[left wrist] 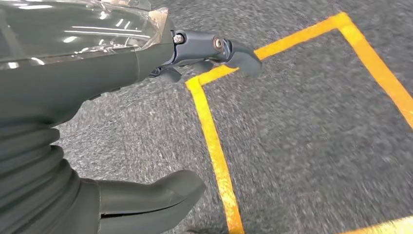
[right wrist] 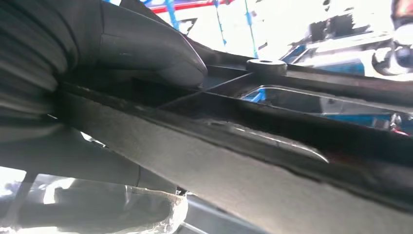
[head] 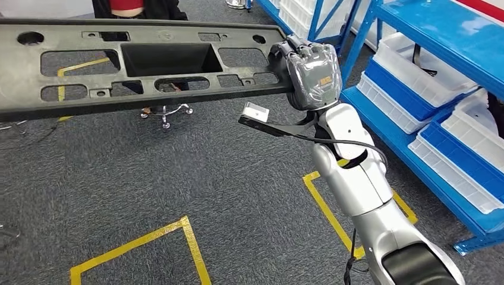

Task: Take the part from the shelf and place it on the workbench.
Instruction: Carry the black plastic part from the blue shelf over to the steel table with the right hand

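Right hand point(head: 310, 71) grips one end of the long black plastic panel point(head: 136, 65), already off the blue shelf point(head: 440, 172) beside it and carried above the carpet point(head: 148, 178), left hand point(left wrist: 97, 146) is open and holds nothing, and the workbench placing is not yet done.

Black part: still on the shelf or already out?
Out. The right hand grips one end of the black part, holding it level in the air over the carpet, clear of the blue shelf.

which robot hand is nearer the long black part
Right. The right robot hand grips the black part at its end; the left robot hand hangs over the carpet, holding nothing.
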### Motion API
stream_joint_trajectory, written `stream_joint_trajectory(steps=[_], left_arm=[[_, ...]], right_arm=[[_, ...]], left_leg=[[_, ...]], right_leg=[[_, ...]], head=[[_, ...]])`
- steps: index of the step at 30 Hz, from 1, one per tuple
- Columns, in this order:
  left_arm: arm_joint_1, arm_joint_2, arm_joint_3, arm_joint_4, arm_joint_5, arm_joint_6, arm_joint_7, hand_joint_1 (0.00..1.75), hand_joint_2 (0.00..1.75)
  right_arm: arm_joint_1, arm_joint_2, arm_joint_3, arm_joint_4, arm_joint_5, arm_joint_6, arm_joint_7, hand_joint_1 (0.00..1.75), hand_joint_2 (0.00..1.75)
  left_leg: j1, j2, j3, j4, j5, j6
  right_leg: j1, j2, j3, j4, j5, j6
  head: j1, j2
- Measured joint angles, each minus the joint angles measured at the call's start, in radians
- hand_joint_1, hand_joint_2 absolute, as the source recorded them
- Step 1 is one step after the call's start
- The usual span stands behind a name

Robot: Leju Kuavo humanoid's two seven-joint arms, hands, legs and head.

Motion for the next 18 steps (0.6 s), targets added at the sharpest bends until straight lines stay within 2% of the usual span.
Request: stream_joint_trajectory(steps=[2, 3, 4, 6, 7, 8, 9, 10, 11, 13, 14, 15, 16, 17, 18], left_arm=[[0.004, 0.002, 0.009, 0.000, 0.011, 0.007, -0.003, 0.00, 1.75], [0.005, 0.003, 0.015, 0.000, 0.016, 0.009, -0.005, 0.00, 1.75], [0.005, 0.004, 0.020, 0.000, 0.020, 0.010, -0.007, 0.00, 1.75], [0.006, 0.006, 0.027, 0.000, 0.026, 0.011, -0.011, 0.00, 1.75], [0.006, 0.006, 0.031, -0.001, 0.027, 0.011, -0.012, 0.00, 1.75], [0.007, 0.006, 0.034, -0.001, 0.028, 0.011, -0.012, 0.00, 1.75], [0.009, 0.007, 0.037, -0.001, 0.029, 0.011, -0.012, 0.00, 1.75], [0.010, 0.007, 0.040, -0.001, 0.029, 0.012, -0.012, 0.00, 1.75], [0.010, 0.008, 0.042, -0.001, 0.030, 0.012, -0.013, 0.00, 1.75], [0.011, 0.008, 0.047, -0.001, 0.033, 0.014, -0.016, 0.00, 1.75], [0.012, 0.007, 0.049, 0.000, 0.035, 0.014, -0.017, 0.00, 1.75], [0.014, 0.007, 0.051, 0.000, 0.038, 0.015, -0.019, 0.00, 1.75], [0.018, 0.007, 0.053, 0.000, 0.041, 0.016, -0.020, 0.00, 1.75], [0.023, 0.007, 0.056, 0.000, 0.043, 0.016, -0.021, 0.00, 1.75], [0.027, 0.007, 0.059, 0.000, 0.045, 0.017, -0.022, 0.00, 1.75]], right_arm=[[-0.014, 0.008, 0.005, 0.014, -0.009, 0.000, -0.009, 1.75, 1.75], [-0.021, 0.012, 0.008, 0.022, -0.011, 0.000, -0.014, 1.75, 1.75], [-0.028, 0.015, 0.011, 0.030, -0.013, 0.000, -0.018, 1.75, 1.75], [-0.037, 0.019, 0.018, 0.046, -0.016, -0.001, -0.023, 1.75, 1.75], [-0.039, 0.021, 0.021, 0.054, -0.018, -0.001, -0.024, 1.75, 1.75], [-0.039, 0.023, 0.023, 0.061, -0.019, -0.001, -0.024, 1.75, 1.75], [-0.039, 0.025, 0.024, 0.067, -0.020, -0.001, -0.025, 1.75, 1.75], [-0.041, 0.027, 0.025, 0.072, -0.022, -0.002, -0.025, 1.75, 1.75], [-0.044, 0.029, 0.026, 0.076, -0.024, -0.002, -0.028, 1.75, 1.75], [-0.054, 0.033, 0.030, 0.087, -0.031, -0.004, -0.034, 1.75, 1.75], [-0.058, 0.037, 0.033, 0.093, -0.035, -0.005, -0.038, 1.75, 1.75], [-0.063, 0.042, 0.036, 0.099, -0.038, -0.006, -0.040, 1.75, 1.75], [-0.067, 0.049, 0.038, 0.105, -0.041, -0.007, -0.041, 1.75, 1.75], [-0.071, 0.056, 0.040, 0.112, -0.043, -0.009, -0.043, 1.75, 1.75], [-0.076, 0.063, 0.042, 0.118, -0.045, -0.010, -0.044, 1.75, 1.75]], left_leg=[[-0.001, -0.019, -0.002, -0.007, 0.007, 0.013], [0.001, -0.028, -0.002, -0.012, 0.011, 0.021], [0.003, -0.036, -0.001, -0.017, 0.016, 0.028], [0.005, -0.054, -0.002, -0.022, 0.022, 0.037], [0.005, -0.065, -0.004, -0.022, 0.023, 0.038], [0.005, -0.076, -0.004, -0.022, 0.024, 0.039], [0.006, -0.088, -0.004, -0.022, 0.024, 0.039], [0.007, -0.100, -0.003, -0.022, 0.025, 0.038], [0.008, -0.111, -0.002, -0.022, 0.026, 0.037], [0.010, -0.130, -0.006, -0.022, 0.030, 0.029], [0.011, -0.138, -0.010, -0.023, 0.034, 0.022], [0.012, -0.145, -0.014, -0.026, 0.039, 0.014], [0.013, -0.152, -0.017, -0.030, 0.045, 0.005], [0.015, -0.151, -0.019, -0.032, 0.045, -0.002], [0.014, -0.137, -0.024, -0.025, 0.037, -0.006]], right_leg=[[-0.001, -0.008, -0.003, 0.002, -0.005, 0.005], [-0.004, 0.005, -0.010, 0.017, -0.016, 0.008], [-0.010, 0.026, -0.027, 0.052, -0.035, 0.009], [-0.022, 0.069, -0.085, 0.180, -0.087, 0.013], [-0.027, 0.078, -0.116, 0.246, -0.108, 0.017], [-0.031, 0.081, -0.134, 0.286, -0.116, 0.022], [-0.034, 0.083, -0.135, 0.288, -0.109, 0.030], [-0.038, 0.085, -0.118, 0.248, -0.087, 0.039], [-0.042, 0.092, -0.086, 0.178, -0.055, 0.048], [-0.045, 0.122, -0.025, 0.045, -0.007, 0.057], [-0.043, 0.134, -0.009, 0.011, 0.003, 0.056], [-0.040, 0.139, -0.005, 0.001, 0.004, 0.054], [-0.036, 0.134, -0.007, -0.002, 0.007, 0.050], [-0.042, 0.127, -0.006, -0.006, 0.012, 0.043], [-0.046, 0.119, -0.005, -0.011, 0.017, 0.034]], head=[[0.002, 0.000], [0.002, 0.000], [0.002, 0.000], [0.003, 0.000], [0.003, 0.000], [0.003, 0.000], [0.003, 0.000], [0.003, 0.000], [0.003, 0.000], [0.003, 0.000], [0.003, 0.000], [0.003, 0.000], [0.003, 0.000], [0.003, 0.000], [0.000, 0.000]])
